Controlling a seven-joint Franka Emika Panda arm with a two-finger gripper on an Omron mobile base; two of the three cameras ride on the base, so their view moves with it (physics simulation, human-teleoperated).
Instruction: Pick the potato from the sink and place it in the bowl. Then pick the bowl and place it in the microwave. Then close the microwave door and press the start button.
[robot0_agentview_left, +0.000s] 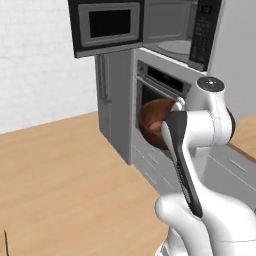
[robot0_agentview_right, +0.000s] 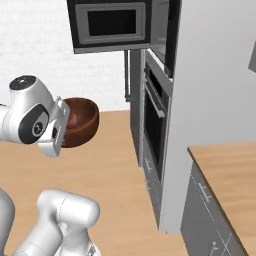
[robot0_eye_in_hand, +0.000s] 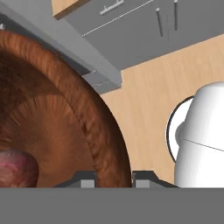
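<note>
My gripper (robot0_eye_in_hand: 114, 180) is shut on the rim of the dark brown wooden bowl (robot0_eye_in_hand: 65, 122), one fingertip inside and one outside. The reddish-brown potato (robot0_eye_in_hand: 15, 168) lies in the bowl's bottom. The bowl (robot0_agentview_left: 151, 116) hangs in the air, tilted, in front of the oven and below the microwave (robot0_agentview_left: 170, 30). The bowl (robot0_agentview_right: 84, 120) and the potato (robot0_agentview_right: 73, 119) also show beside my white hand. The microwave door (robot0_agentview_left: 107, 25) stands swung open to the left, and the pale turntable (robot0_agentview_left: 175, 46) shows inside. The black keypad panel (robot0_agentview_left: 205, 30) is at the cavity's right. The sink is out of view.
The oven (robot0_agentview_right: 155, 120) with its dark glass door stands directly under the microwave, close to the bowl. Grey cupboard doors (robot0_agentview_left: 107, 95) flank it on the left. A wooden counter (robot0_agentview_right: 225, 175) over grey drawers juts out on the right. Open wooden floor (robot0_agentview_left: 60, 170) lies to the left.
</note>
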